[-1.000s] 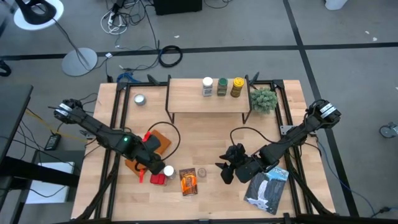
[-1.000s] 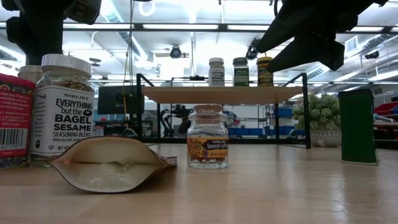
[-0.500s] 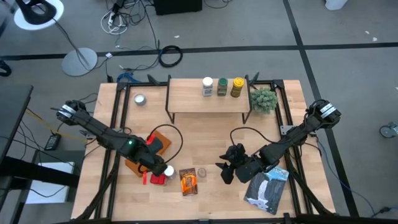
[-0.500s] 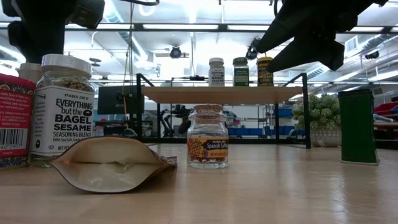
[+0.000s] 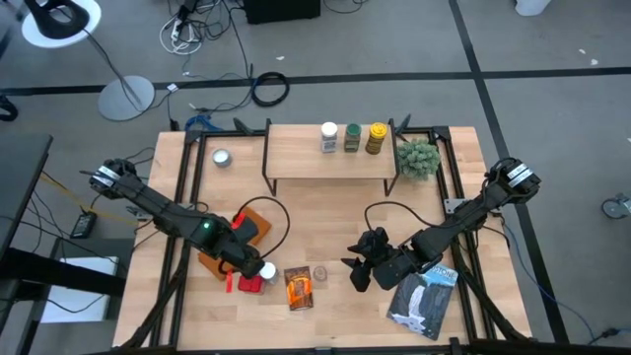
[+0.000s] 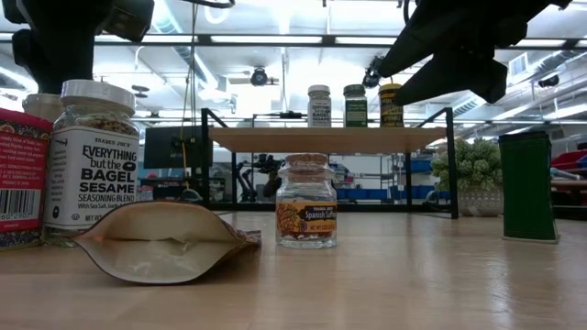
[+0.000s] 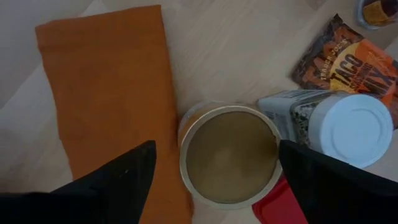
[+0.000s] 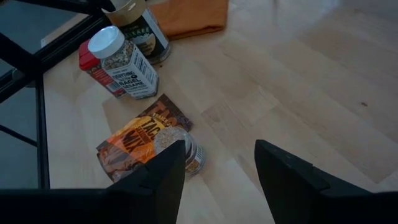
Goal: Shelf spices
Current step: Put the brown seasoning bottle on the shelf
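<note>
Hovering over the tabletop's near-left corner, the left tool is hanging with its fingers spread wide and empty, one on each side of a tan cylinder seen from above. To take it well, in my judgement, the tool should be lowering straight down, keeping the round tan lid centred, since a white-lidded jar and a red tin are standing just beside it and could be knocked over. That jar is clear glass with a smooth lid and speckled seeds inside. An orange cloth, flat and soft, is lying against the cylinder's other side.

Near the front edge's middle, a glossy orange packet is lying flat beside a small cork-topped glass jar. The right tool is waiting just right of them, fingers partly apart, holding nothing.

Along the far edge, the shelf, a pale wood board on thin black legs, is already carrying three jars: white-lidded, green-lidded and yellow-lidded.
</note>
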`<state>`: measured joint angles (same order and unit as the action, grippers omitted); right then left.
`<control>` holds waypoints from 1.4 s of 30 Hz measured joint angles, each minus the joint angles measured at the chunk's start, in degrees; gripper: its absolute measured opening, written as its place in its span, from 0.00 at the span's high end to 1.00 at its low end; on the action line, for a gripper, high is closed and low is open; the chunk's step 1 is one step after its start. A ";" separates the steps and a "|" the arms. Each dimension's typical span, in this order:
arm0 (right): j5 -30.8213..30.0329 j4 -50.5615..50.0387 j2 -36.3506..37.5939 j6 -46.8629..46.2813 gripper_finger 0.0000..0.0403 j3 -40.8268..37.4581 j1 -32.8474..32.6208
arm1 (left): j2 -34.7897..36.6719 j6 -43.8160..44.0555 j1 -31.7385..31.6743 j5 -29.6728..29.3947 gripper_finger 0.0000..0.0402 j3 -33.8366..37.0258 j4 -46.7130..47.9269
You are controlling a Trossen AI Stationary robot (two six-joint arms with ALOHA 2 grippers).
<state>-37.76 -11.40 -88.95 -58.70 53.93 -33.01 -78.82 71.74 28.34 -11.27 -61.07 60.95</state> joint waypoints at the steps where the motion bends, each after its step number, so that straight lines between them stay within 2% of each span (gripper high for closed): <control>1: 0.00 0.00 0.00 0.00 0.52 0.00 0.00 | -0.03 -0.05 0.00 -0.16 0.14 -0.30 -0.06; 24: 0.39 0.17 0.00 0.00 0.52 0.00 0.00 | -0.54 0.05 -0.11 -0.15 0.14 -0.31 -0.02; 30: 0.48 0.20 0.00 -0.02 0.52 0.00 0.00 | -0.54 -2.00 -0.22 -1.65 0.14 -0.31 -3.68; 35: 0.48 0.20 0.00 -0.02 0.52 0.00 0.00 | -0.54 -6.94 -0.22 -0.05 0.14 -0.31 -8.29; 42: 0.57 0.19 0.00 -0.02 0.52 0.00 0.00 | -0.54 -7.22 -0.22 -1.71 0.11 -0.31 -10.16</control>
<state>-37.19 -11.21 -88.95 -58.72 53.93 -33.01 -79.35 64.51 28.12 -12.98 -61.39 50.80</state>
